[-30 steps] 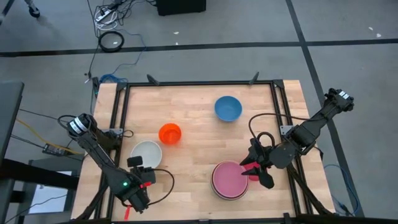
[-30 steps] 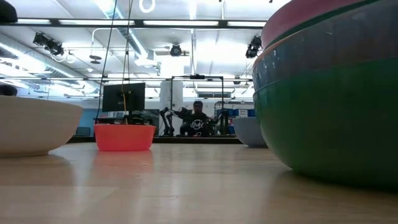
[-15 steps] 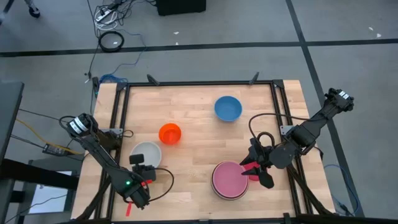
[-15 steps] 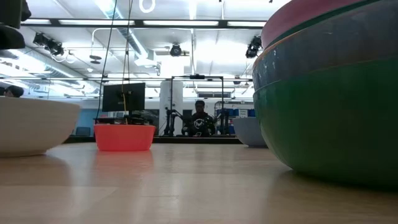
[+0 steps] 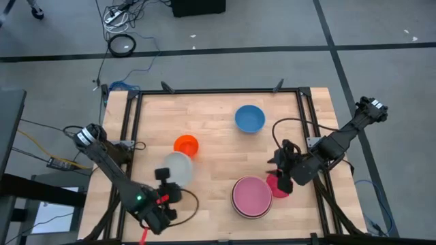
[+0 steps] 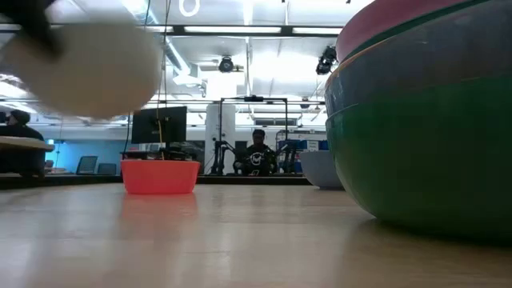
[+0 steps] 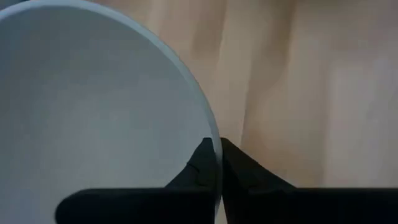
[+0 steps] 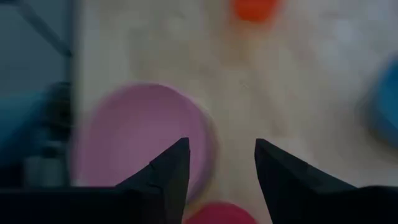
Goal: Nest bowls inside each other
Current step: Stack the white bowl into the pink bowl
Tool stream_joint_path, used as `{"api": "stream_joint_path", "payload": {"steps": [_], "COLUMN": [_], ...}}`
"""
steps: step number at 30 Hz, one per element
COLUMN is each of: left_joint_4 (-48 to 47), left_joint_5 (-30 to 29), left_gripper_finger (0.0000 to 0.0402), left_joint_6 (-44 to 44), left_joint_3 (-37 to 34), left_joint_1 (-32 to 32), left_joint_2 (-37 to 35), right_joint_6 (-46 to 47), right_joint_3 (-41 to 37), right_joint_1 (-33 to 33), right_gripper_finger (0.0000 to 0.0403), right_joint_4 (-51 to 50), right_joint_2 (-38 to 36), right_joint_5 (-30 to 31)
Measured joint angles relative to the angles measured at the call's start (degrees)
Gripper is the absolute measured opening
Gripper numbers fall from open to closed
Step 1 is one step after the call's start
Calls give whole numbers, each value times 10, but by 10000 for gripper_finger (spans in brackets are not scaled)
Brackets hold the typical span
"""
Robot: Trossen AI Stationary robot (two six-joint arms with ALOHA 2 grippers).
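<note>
My left gripper (image 7: pixel 214 163) is shut on a white bowl (image 5: pixel 178 167), which hangs in the air over the table's near left and shows blurred in the low view (image 6: pixel 88 64). A pink bowl (image 5: pixel 251 196) tops a nested stack at the near right, with a green bowl (image 6: pixel 424 160) at its bottom. A small red bowl (image 5: pixel 277 185) lies beside that stack. My right gripper (image 8: pixel 219 167) hovers open high above it and touches nothing. An orange-red bowl (image 5: pixel 185 144) and a blue bowl (image 5: pixel 250 118) stand alone on the table. My left gripper pinches the white bowl's rim (image 7: pixel 216 146) at its near side, one finger inside the bowl and one outside. The fingers slant down from the table's near left. The bowl is lifted clear of the table, its opening facing up.
A black frame rail (image 5: pixel 218 90) runs round the wooden tabletop. Bare wood lies between the orange-red bowl and the stack. Beyond the far edge, the low view shows a person (image 6: pixel 258 152) seated among monitors.
My left gripper has taken hold of the white bowl and raised it off the table, carrying it a little toward the table's right. My right gripper has turned and tipped above the small red bowl, which now shows more fully beside the stack.
</note>
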Motion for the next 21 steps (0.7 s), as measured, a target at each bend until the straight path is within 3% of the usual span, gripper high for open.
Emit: {"api": "stream_joint_path", "payload": {"steps": [4, 9, 16, 21], "left_joint_4": [142, 277, 345, 406], "left_joint_5": [-22, 24, 145, 276], "left_gripper_finger": [8, 8, 8, 8], "left_joint_6": [216, 441, 506, 521], "left_joint_3": [96, 148, 153, 153], "left_joint_1": [55, 128, 187, 206], "left_joint_2": [0, 1, 23, 62], "right_joint_6": [31, 58, 126, 143], "right_joint_3": [0, 0, 0, 0], "right_joint_1": [-17, -26, -15, -16], "right_gripper_finger": [169, 169, 169, 169], "right_joint_4": [-67, -73, -133, -161], "right_joint_2": [0, -3, -28, -55], "right_joint_5": [32, 95, 227, 284]}}
